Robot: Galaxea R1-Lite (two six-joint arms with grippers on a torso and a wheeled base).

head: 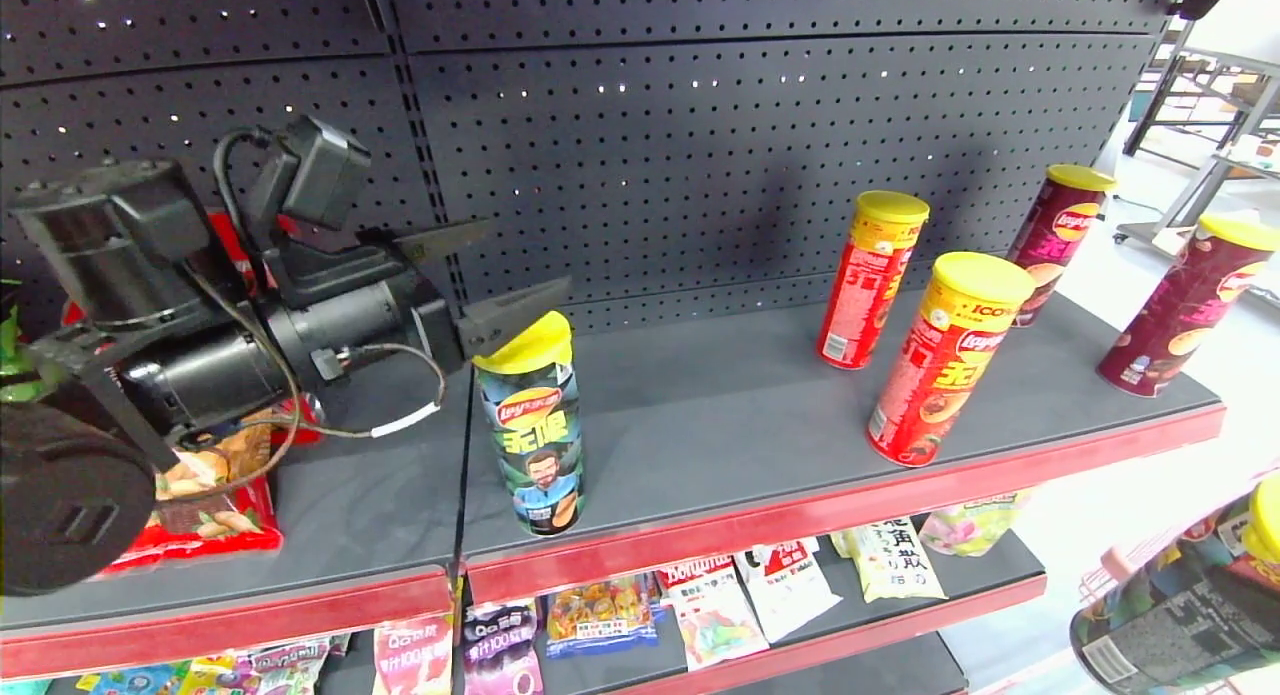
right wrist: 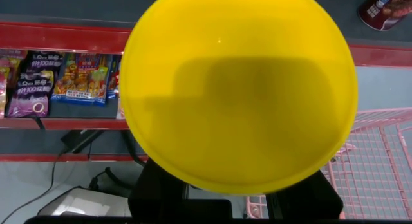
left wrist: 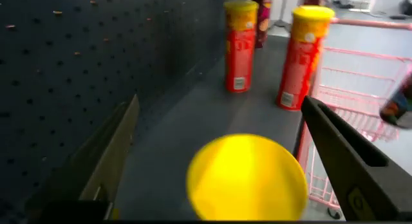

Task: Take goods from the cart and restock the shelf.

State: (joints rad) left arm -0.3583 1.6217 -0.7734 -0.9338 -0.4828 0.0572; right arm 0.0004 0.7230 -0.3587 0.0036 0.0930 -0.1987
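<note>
While a red snack bag (head: 200,530) lies at the far left of the top shelf (head: 700,425), the left gripper (head: 530,253) hangs just to its right, level with the top of a blue can (head: 535,435). The gripper's fingers (head: 445,240) are spread wide. In the left wrist view the can's yellow lid (left wrist: 246,179) sits between them with a gap on each side.

The blue can stands upright near the shelf's front edge, just right of the seam between the two shelf boards. Well apart from it, farther right, two red cans stand upright, one (head: 870,280) toward the back and one (head: 950,360) nearer the front. Beyond them are two maroon cans, one (head: 1060,245) against the back wall and one (head: 1185,305) at the shelf's right end.

Snack packets (head: 700,605) lie in a row on the shelf below.

At the lower right, beside the pink cart (head: 1110,570), a dark can (head: 1170,615) hangs tilted in the air. In the right wrist view, the right gripper (right wrist: 235,201) is closed around this can just under its yellow lid.
</note>
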